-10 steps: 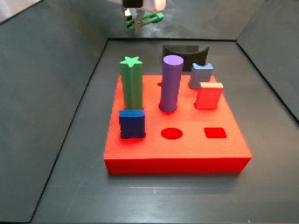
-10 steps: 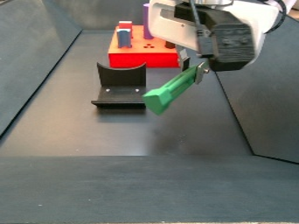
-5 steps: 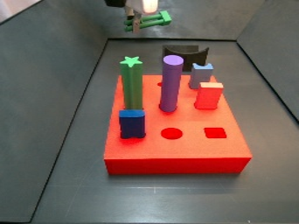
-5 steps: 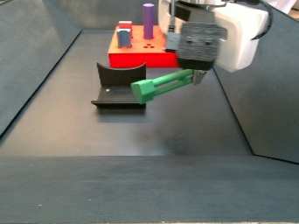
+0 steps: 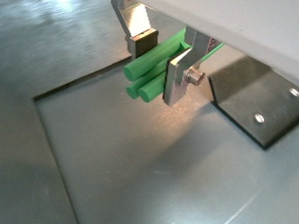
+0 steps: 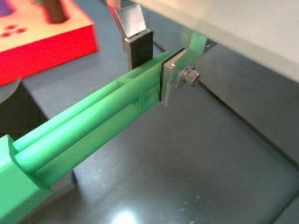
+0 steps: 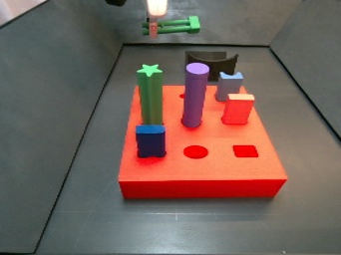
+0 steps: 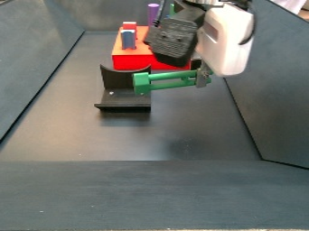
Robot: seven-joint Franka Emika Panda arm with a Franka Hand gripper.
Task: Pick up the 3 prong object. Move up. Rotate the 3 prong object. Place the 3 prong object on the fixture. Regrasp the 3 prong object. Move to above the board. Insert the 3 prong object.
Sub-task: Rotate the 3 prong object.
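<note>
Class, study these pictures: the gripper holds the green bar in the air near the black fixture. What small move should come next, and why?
Probably lower the green bar towards the fixture and set it there. The gripper is shut on the bar, which lies about level in the air, and in this side view its free end seems to hang over the fixture, though how close cannot be told. The red board comes later.

Dark grey matte floor [image 8: 133, 180], sloped grey side walls [image 7: 60, 60]; soft sheen from overhead light

The tool [image 8: 182, 79] holds the 3 prong object [image 8: 165, 84] above the fixture [image 8: 122, 91].
</note>
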